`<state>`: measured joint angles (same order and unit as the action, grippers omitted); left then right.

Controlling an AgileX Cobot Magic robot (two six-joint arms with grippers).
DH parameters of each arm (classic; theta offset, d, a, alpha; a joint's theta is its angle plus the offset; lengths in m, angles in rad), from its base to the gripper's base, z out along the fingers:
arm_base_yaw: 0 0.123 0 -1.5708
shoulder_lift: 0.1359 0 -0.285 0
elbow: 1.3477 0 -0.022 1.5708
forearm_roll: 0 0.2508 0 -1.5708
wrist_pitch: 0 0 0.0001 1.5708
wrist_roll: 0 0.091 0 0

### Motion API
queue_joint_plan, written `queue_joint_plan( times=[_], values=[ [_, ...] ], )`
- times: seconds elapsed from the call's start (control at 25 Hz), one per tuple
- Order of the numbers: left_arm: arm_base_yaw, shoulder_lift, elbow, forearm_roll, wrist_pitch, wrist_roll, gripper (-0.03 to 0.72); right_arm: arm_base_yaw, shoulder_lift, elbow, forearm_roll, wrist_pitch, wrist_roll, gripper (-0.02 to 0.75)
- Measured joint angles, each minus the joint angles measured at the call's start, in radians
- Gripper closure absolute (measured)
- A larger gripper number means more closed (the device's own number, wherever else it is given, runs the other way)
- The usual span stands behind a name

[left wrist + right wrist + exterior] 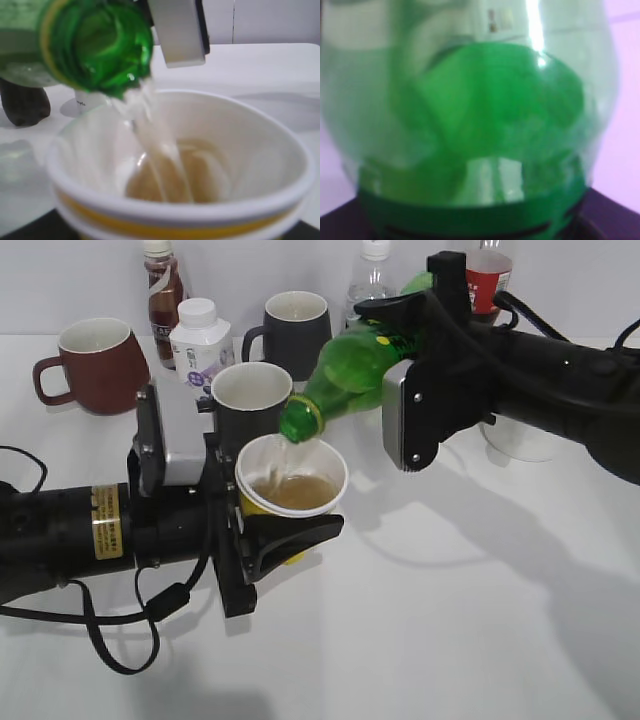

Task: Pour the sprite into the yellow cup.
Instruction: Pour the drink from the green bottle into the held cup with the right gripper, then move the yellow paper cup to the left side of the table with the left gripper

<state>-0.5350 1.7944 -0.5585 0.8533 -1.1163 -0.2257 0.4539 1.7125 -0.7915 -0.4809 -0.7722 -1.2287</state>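
The sprite bottle [350, 365] is green and translucent, tipped with its open neck down over the yellow cup [290, 485]. A clear stream runs from its mouth [100, 50] into the cup [190, 150], which holds some pale liquid. My right gripper [405, 360] is shut on the bottle's body, which fills the right wrist view [470, 115]. My left gripper [275, 530] is shut on the yellow cup and holds it above the table. The jaws themselves just show at the bottom corners in both wrist views.
Behind stand a dark red mug [95, 365], two black mugs [250, 395] [295, 330], a white milk bottle [200, 340], a brown drink bottle [162, 290], a clear water bottle [372, 280] and a cola bottle [488, 275]. The white table [450, 620] spreads to the front right.
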Motion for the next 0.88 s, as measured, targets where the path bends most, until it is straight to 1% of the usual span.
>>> queue_joint_plan(
  times=[0.2, 0.48, 0.6, 0.76, 0.88],
  values=[
    [0.000, 0.000, 0.000, -0.031, -0.032, -0.001, 0.267, 0.000, -0.001, 0.000, 0.024, 0.002, 0.124, 0.318],
    [0.000, 0.000, 0.000, -0.085, -0.064, -0.001, 0.269, 0.000, -0.001, -0.001, 0.038, 0.026, 0.386, 0.318],
    [0.000, -0.001, 0.004, -0.136, -0.069, -0.001, 0.269, 0.000, -0.001, -0.001, 0.038, 0.034, 0.568, 0.318],
    [0.000, -0.030, 0.037, -0.238, -0.073, -0.001, 0.270, 0.000, -0.001, -0.002, 0.038, 0.031, 0.760, 0.318],
    [0.000, -0.076, 0.069, -0.327, -0.074, -0.001, 0.270, 0.000, 0.000, -0.002, 0.052, 0.000, 0.898, 0.318]
  ],
)
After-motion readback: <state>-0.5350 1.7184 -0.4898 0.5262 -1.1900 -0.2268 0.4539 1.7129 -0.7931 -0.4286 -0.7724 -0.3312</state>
